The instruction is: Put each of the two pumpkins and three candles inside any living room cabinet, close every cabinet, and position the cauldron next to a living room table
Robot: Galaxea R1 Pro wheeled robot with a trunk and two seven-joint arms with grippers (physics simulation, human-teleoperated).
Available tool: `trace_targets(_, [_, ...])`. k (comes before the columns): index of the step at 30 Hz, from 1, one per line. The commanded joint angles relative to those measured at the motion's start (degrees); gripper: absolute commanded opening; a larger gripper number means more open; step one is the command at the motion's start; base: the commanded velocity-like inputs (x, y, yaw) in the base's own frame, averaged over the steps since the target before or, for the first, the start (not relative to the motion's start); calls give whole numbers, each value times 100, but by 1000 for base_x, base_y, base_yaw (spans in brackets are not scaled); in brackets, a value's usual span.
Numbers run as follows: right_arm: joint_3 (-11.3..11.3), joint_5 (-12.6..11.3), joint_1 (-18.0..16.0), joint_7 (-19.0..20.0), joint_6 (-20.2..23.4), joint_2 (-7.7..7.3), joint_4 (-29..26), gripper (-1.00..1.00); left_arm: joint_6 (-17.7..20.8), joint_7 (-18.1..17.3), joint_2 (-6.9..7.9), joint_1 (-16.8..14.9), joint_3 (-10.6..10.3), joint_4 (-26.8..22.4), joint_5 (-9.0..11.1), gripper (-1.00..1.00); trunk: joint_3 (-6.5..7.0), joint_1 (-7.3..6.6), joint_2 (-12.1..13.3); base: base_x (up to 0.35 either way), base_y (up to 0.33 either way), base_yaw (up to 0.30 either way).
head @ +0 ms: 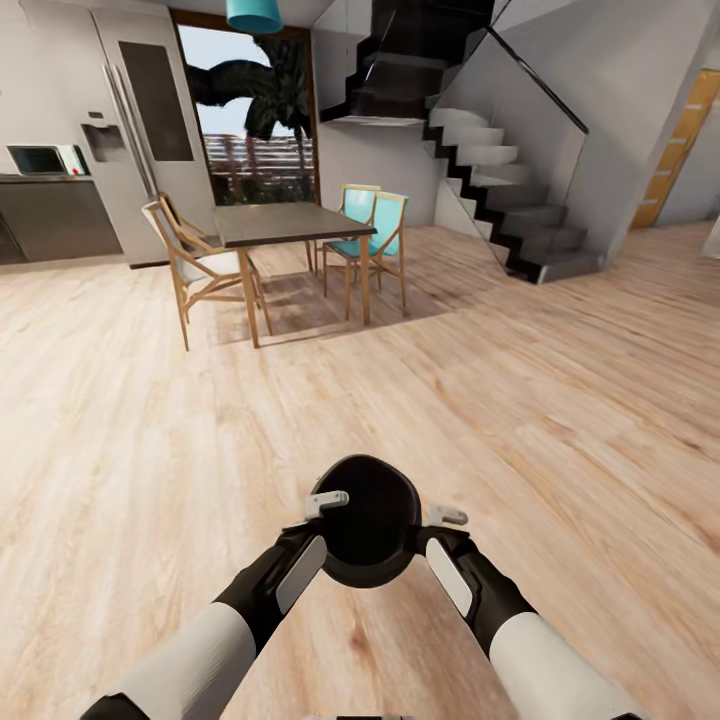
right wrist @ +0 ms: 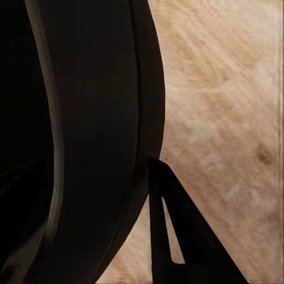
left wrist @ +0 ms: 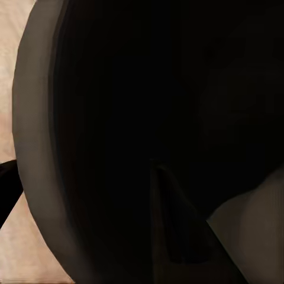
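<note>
Both my grippers hold the cauldron (head: 365, 520), a round black pot with a wide mouth, above the wooden floor in front of me. My left gripper (head: 322, 505) is shut on its left rim and my right gripper (head: 441, 518) on its right rim. In the left wrist view the cauldron's dark inside (left wrist: 148, 106) lies close ahead, with one finger (left wrist: 171, 231) reaching into it. The right wrist view looks along the cauldron's outer wall (right wrist: 100, 118), past a dark finger (right wrist: 168, 236) set against the floor.
A dark-topped dining table (head: 290, 222) with wooden chairs (head: 200, 265) and teal-seated chairs (head: 375, 235) stands ahead across the light wood floor (head: 500, 400). A fridge (head: 135, 120) and kitchen counter (head: 50, 210) are at the far left. A staircase (head: 510, 190) rises at the right.
</note>
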Motion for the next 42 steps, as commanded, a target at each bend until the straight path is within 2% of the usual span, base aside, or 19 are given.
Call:
trace_targets(1, [29,-156,-6,-31,-21,1,-46,-100,2,36,0,-1,-21,-9,78,-100,-5,-4,-3,-80,0,-275])
trace_targets(19, [29,-157,-6,-31,-21,5,-46,-100,0,36,0,-2,-21,-11,78,-100,-5,-4,-3,-81,0,-275])
trace_targets(22, [29,-157,-6,-31,-21,8,-46,-100,2,36,0,-3,-21,-9,78,-100,62,-11,1,0,0,-274])
trace_targets(30, [29,-153,-6,-31,-21,6,-46,-100,2,36,0,-5,-21,-8,78,-100,206,-183,314,0,0,-267])
trace_targets(37, [33,-148,-6,-31,-21,8,-55,-100,2,36,0,-4,-21,-8,78,-100,328,-337,595,0,0,-51])
trace_targets(42, [30,-150,-6,-31,-21,3,-55,-100,2,36,0,-3,-21,-8,78,-100,367,-425,755,0,0,-136])
